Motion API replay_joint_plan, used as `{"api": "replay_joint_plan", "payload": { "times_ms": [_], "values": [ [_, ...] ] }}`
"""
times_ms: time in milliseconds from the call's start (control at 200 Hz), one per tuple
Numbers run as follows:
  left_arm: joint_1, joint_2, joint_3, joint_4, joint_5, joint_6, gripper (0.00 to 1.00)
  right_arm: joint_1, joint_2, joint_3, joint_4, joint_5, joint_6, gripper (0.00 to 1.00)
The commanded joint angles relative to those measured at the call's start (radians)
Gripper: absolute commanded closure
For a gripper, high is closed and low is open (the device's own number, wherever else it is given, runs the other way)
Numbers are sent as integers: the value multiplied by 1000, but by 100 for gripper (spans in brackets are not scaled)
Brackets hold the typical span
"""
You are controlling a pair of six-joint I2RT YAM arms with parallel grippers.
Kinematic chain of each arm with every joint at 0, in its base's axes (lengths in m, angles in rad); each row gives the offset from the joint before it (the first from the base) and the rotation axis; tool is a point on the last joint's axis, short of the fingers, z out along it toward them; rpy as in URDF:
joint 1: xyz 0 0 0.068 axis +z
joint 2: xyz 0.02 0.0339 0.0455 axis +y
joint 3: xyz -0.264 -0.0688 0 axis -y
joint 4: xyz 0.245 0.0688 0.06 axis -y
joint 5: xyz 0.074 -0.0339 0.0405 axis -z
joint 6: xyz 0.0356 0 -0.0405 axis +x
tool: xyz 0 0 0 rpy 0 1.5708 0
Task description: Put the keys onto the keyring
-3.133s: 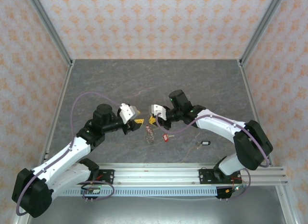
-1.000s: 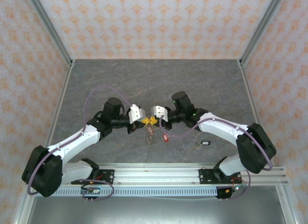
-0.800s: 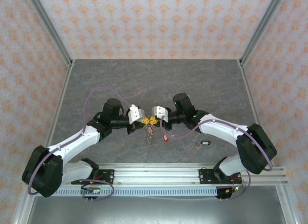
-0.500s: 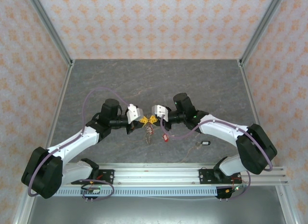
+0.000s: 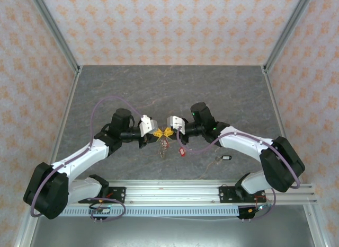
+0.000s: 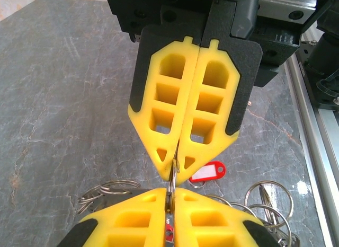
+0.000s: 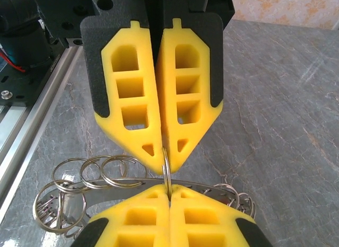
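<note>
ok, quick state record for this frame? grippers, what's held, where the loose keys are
left gripper: shut on thin metal ring
right gripper: shut on same ring, tip to tip with left
ring pose: edge-on, pinched from both sides
red-tagged key: beside the grippers, right arm's side
black-tagged key: on table, apart, near right arm
small rings: bunched beneath the grippers

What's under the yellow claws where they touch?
Metal rings hang from the held ring and a red key tag lies on the table. The left claw hides whatever is straight below.
</note>
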Motion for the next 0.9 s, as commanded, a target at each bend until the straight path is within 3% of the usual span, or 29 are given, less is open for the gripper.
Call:
{"api": "replay_joint_plan", "payload": {
  "times_ms": [0,435,546,656,736,896],
  "values": [
    [3,10,28,-48,39,27,89,-2,-7,43,27,-39,4,100],
    [2,46,70,-90,29,37,88,-3,10,83,-35,-56,-3,100],
    [2,39,68,-87,19,37,91,-3,16,91,-50,-50,-7,100],
    [0,34,72,-98,8,41,100,-3,13,93,-62,-52,-6,100],
    [-1,26,67,-88,3,37,100,-3,2,91,-66,-41,3,100],
    [-1,-2,32,-8,-28,-38,100,-3,-57,50,-50,65,65,88]
  ]
}}
